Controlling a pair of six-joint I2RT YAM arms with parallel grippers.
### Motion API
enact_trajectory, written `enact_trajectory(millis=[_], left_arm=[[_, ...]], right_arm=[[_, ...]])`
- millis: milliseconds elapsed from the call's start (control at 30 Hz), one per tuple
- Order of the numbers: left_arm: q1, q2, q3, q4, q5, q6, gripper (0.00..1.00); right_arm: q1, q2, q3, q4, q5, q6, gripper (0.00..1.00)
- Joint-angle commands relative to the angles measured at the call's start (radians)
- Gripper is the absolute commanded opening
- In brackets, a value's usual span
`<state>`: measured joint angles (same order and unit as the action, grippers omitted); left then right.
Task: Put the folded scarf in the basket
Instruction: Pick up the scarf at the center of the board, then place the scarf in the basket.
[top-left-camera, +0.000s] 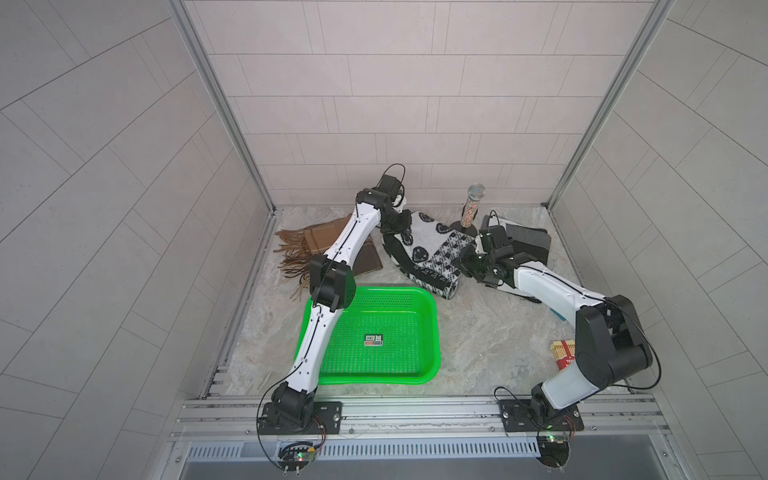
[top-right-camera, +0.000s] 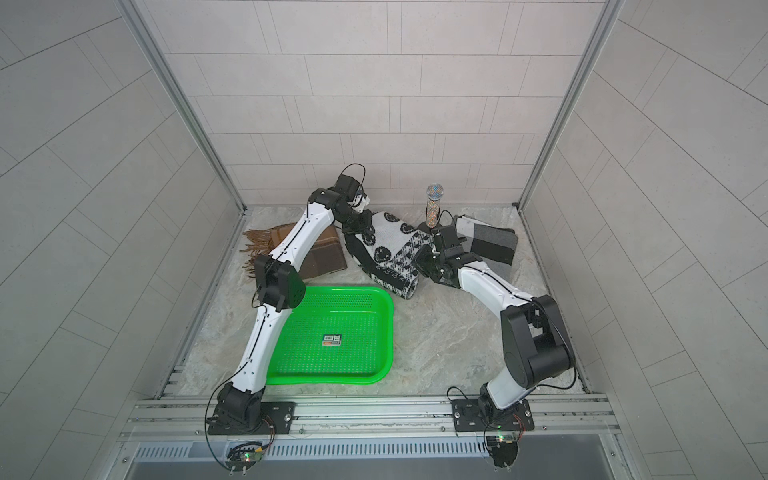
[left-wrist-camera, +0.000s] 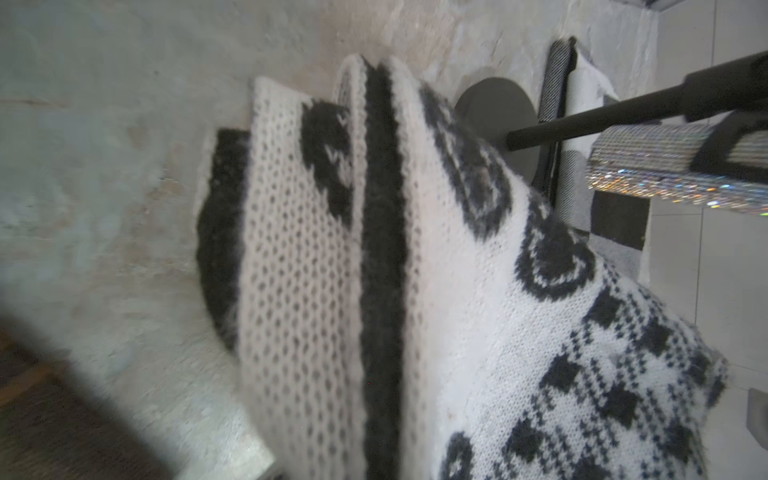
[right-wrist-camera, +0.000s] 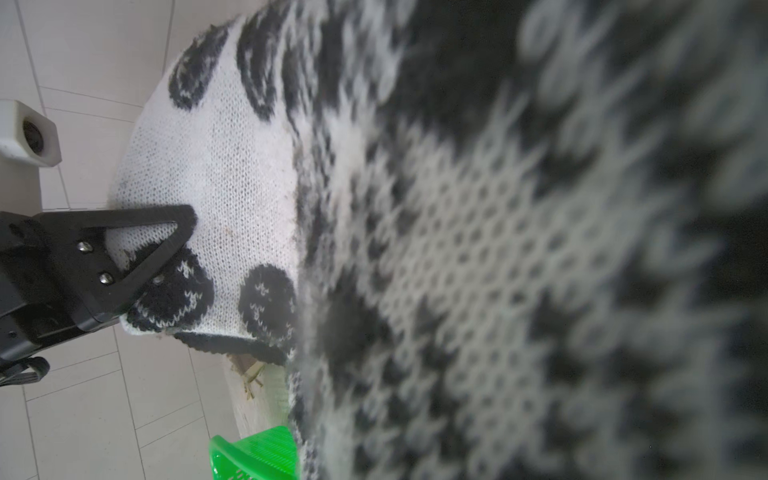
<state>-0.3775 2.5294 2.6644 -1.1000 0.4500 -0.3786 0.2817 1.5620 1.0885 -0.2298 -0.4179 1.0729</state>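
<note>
Both grippers, left (top-left-camera: 392, 232) and right (top-left-camera: 467, 259), pinch opposite ends of the black-and-white scarf (top-left-camera: 424, 253); the green basket (top-left-camera: 430, 332) sits near, microphone (top-left-camera: 471, 208) just behind.

Pale tiled walls (top-left-camera: 374, 104) close in on three sides, their panels laid in staggered rows, joined at the corners by slim aluminium posts (top-left-camera: 220, 104). The table (top-left-camera: 478, 340) has a marbled grey-beige surface. A ribbed metal rail (top-left-camera: 415, 411) edges its front. Light falls soft and even.
</note>
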Motion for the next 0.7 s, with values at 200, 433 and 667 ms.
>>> enact_trajectory(millis=[200,433,667], left_arm=[[0.015,-0.193,0.036,-0.124,-0.156,-0.076,0.00],[0.019,-0.286,0.026,-0.310,-0.304,-0.113,0.00],[0.028,-0.556,-0.334,-0.277,-0.428,-0.144,0.00]], right_arm=[[0.040,-0.104,0.149,-0.201,-0.004,-0.070,0.00],[0.103,-0.137,0.234,-0.306,-0.014,-0.113,0.00],[0.223,-0.172,0.228,-0.362,0.029,-0.132,0.00]])
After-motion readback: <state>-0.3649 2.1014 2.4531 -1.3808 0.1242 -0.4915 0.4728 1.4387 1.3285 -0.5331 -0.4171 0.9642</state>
